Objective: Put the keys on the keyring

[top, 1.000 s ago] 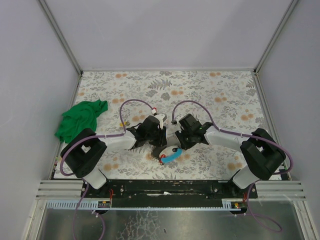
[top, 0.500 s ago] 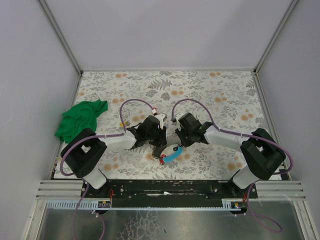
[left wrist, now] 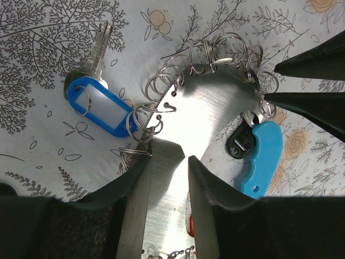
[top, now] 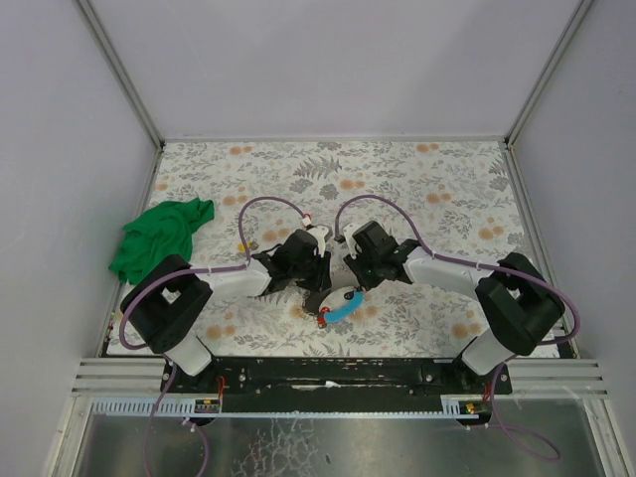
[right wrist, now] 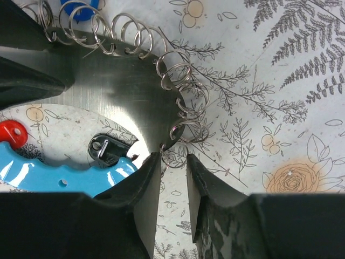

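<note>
The keyring is a curved steel plate (left wrist: pixel 207 108) edged with several split rings (right wrist: pixel 183 89). It lies between my grippers in the top view (top: pixel 336 294). A key with a blue oblong tag (left wrist: pixel 99 105) hangs on a ring at the plate's left. My left gripper (left wrist: pixel 168 154) is part open over the plate's lower arm. My right gripper (right wrist: pixel 173 157) has narrow jaws part open around the end split ring (right wrist: pixel 173 155) at the plate's tip. A light-blue handle (right wrist: pixel 59 172) with a red end (right wrist: pixel 11 133) lies by the plate. No red-tagged key shows clearly.
A crumpled green cloth (top: pixel 159 240) lies at the table's left edge. The floral tablecloth (top: pixel 417 179) covers the table, with grey walls on three sides. My right gripper's fingers (left wrist: pixel 310 105) show at the right of the left wrist view.
My right gripper has shifted slightly forward. The left arm and the plate have barely moved.
</note>
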